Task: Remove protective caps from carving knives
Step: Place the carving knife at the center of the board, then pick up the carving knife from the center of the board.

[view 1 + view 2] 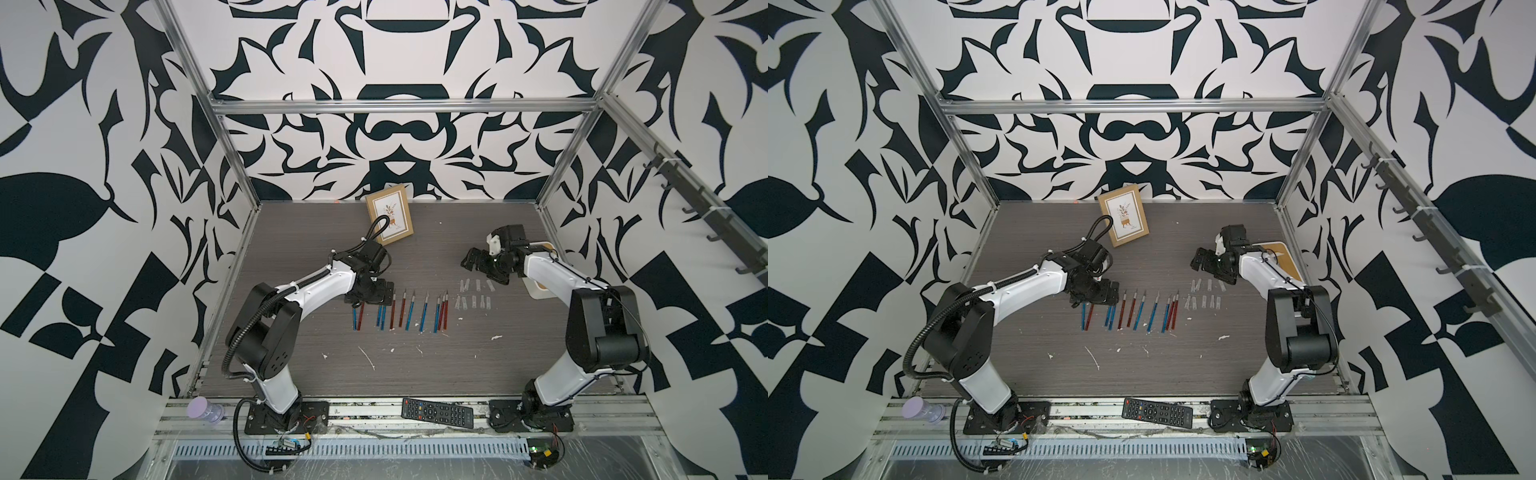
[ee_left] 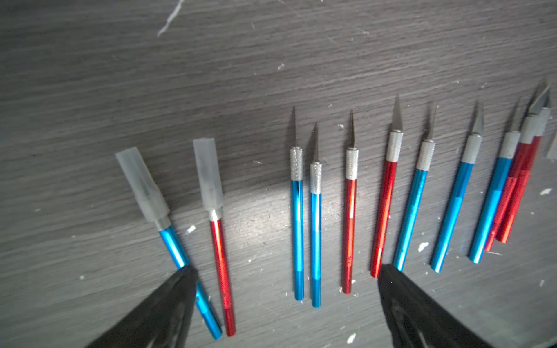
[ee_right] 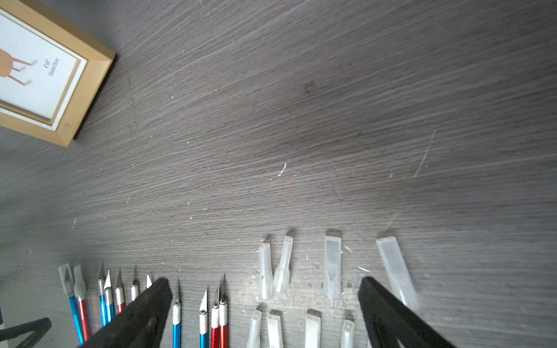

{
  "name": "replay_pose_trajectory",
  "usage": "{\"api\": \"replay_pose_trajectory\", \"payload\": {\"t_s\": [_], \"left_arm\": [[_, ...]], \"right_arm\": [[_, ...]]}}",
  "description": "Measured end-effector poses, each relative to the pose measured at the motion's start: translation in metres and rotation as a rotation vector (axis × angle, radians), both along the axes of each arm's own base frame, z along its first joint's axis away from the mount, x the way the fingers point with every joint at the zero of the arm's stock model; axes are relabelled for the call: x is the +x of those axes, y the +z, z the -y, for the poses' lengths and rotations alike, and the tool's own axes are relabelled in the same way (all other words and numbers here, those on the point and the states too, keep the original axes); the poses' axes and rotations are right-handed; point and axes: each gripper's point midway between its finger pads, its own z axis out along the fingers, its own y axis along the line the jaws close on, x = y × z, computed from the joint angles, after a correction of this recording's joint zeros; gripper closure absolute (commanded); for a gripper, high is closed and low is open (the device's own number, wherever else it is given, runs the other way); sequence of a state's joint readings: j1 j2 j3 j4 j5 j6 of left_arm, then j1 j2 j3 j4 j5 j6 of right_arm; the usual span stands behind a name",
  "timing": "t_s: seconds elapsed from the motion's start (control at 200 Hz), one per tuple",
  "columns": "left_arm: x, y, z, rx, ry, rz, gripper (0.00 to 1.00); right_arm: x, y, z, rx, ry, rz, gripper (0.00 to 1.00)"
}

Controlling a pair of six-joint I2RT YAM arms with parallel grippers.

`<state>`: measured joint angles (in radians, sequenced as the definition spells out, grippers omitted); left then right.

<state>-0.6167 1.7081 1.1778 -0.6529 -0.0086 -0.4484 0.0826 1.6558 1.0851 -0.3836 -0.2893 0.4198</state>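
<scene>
Altogether eleven knives [image 2: 349, 229], two capped.

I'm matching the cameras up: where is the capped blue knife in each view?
Both top views: capped blue knife, leftmost in the row, cap end under the left gripper.
Left wrist: row's end, handle passing under a finger.
Right wrist: row's end, farthest from the loose caps.
Landmark: the capped red knife beside it.

Black-and-white patterned walls [image 1: 395, 41] rise on three sides of my grey wood-grain tabletop [image 1: 299, 224], framed by aluminium rails [image 1: 399, 107]; a hook rack [image 1: 706, 203] lines one wall.
</scene>
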Motion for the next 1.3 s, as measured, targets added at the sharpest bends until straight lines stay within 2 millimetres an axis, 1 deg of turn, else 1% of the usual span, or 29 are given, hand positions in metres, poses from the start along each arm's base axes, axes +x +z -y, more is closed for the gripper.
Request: {"api": "replay_pose_trajectory", "payload": {"t_s": [0.21, 0.34, 0.475, 0.58, 0.61, 0.64, 0.73, 0.84, 1.065, 1.305], "left_arm": [[0.006, 0.01, -0.013, 0.027, 0.029, 0.039, 0.0], [0.007, 0.01, -0.023, 0.047, 0.047, 0.045, 0.0], [0.004, 0.005, -0.03, 0.073, 0.056, 0.034, 0.07], [0.002, 0.002, -0.032, 0.08, 0.058, 0.028, 0.14], [0.001, 0.001, -0.033, 0.083, 0.057, 0.025, 0.14], [0.0, 0.0, -0.034, 0.085, 0.057, 0.021, 0.2], [0.0, 0.0, -0.033, 0.084, 0.053, 0.018, 0.3], [-0.001, -0.003, -0.033, 0.085, 0.058, 0.01, 0.4], [-0.003, -0.018, -0.034, 0.109, 0.057, -0.028, 0.55], [-0.006, -0.026, -0.034, 0.123, 0.054, -0.049, 0.63]], "right_arm": [[0.0, -0.001, 0.002, -0.013, -0.008, -0.002, 0.0], [0.0, -0.001, 0.002, -0.012, -0.006, 0.0, 0.0], [0.0, 0.0, 0.001, -0.003, -0.001, 0.002, 0.02], [0.001, 0.001, -0.001, 0.007, 0.004, 0.008, 0.03], [0.002, 0.002, -0.002, 0.011, 0.006, 0.01, 0.03], [0.002, 0.002, -0.003, 0.014, 0.008, 0.011, 0.03], [0.003, 0.003, -0.005, 0.023, 0.013, 0.016, 0.03], [0.003, 0.004, -0.006, 0.03, 0.017, 0.02, 0.03], [0.003, 0.004, -0.007, 0.039, 0.022, 0.02, 0.03], [0.004, 0.005, -0.008, 0.044, 0.025, 0.024, 0.03]]}}
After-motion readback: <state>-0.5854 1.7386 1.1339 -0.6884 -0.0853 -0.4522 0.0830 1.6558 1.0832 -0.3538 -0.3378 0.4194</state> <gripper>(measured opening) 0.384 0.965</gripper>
